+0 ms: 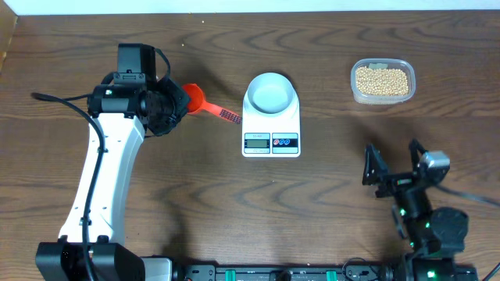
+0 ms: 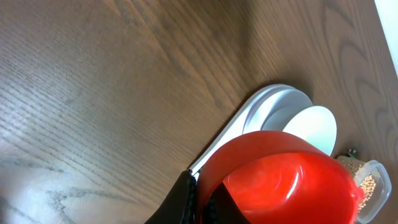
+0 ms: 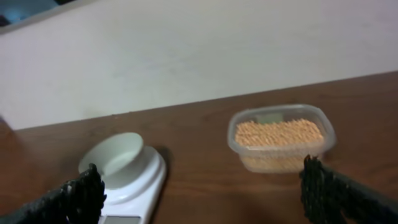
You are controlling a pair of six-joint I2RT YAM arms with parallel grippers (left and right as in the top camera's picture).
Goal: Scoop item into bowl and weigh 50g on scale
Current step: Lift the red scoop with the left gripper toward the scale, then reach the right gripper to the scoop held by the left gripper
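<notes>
The pale bowl [image 1: 270, 92] stands empty on the white scale [image 1: 271, 141] at mid-table. The tan beans [image 1: 382, 80] fill a clear tub [image 1: 382, 97] at the back right. My left gripper [image 1: 170, 105] is shut on the rim of an empty red scoop [image 1: 194, 97], left of the scale; its handle points toward the scale. The left wrist view shows the scoop [image 2: 286, 180], my jaws [image 2: 199, 202], the bowl [image 2: 311, 127] and the scale [image 2: 249, 118]. My right gripper [image 1: 397, 162] is open and empty at the front right. Its view shows the bowl [image 3: 115, 154], the scale [image 3: 140, 186] and the beans [image 3: 278, 132].
The brown wooden table ends at a pale wall or floor strip along the back. The clear tub [image 3: 283, 162] sits to the right of the scale with a gap of bare wood between them.
</notes>
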